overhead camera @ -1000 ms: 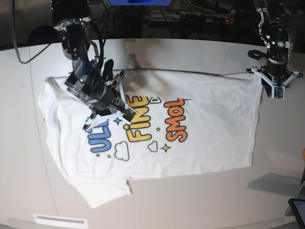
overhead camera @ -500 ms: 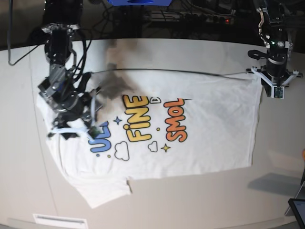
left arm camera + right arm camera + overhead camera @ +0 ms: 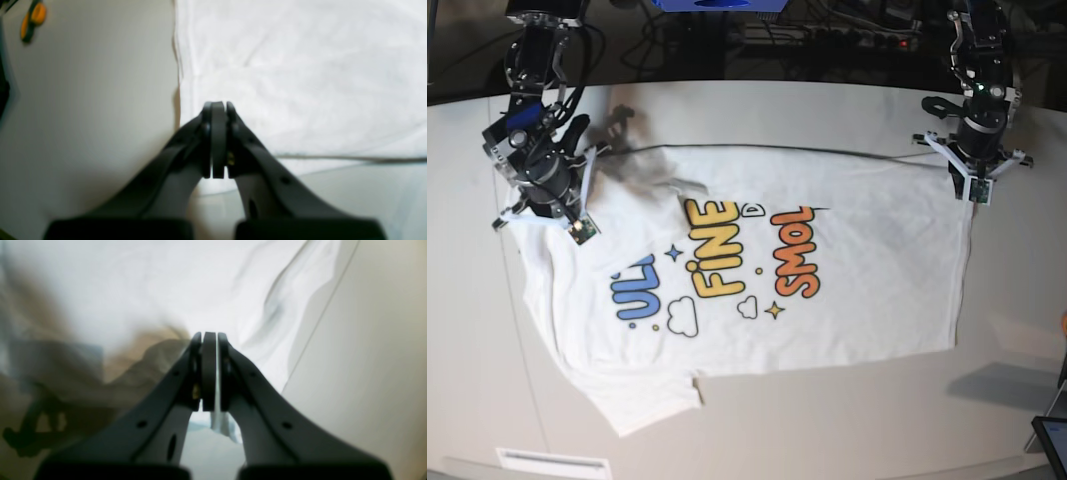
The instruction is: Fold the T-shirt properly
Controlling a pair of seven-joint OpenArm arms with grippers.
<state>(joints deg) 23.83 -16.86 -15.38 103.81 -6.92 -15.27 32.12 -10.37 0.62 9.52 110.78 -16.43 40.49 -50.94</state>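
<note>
Base view: bright, even overhead light on the pale table (image 3: 847, 420); dark background along the top edge. The T-shirt (image 3: 867, 290) is sharp, print legible, white cloth near blown out. Soft grey shadow on the cloth at upper left; another at lower right of the frame. Table edge bows, wide-lens distortion.

Both wrist views: soft throughout, foreground dark and out of focus. Right wrist view has brownish shadow smeared across left and lower left. Left wrist view: cloth washed out, folds faint.

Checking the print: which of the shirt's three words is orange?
"SMOL" on the T-shirt; "FINE" is yellow, and the third word blue.
</note>
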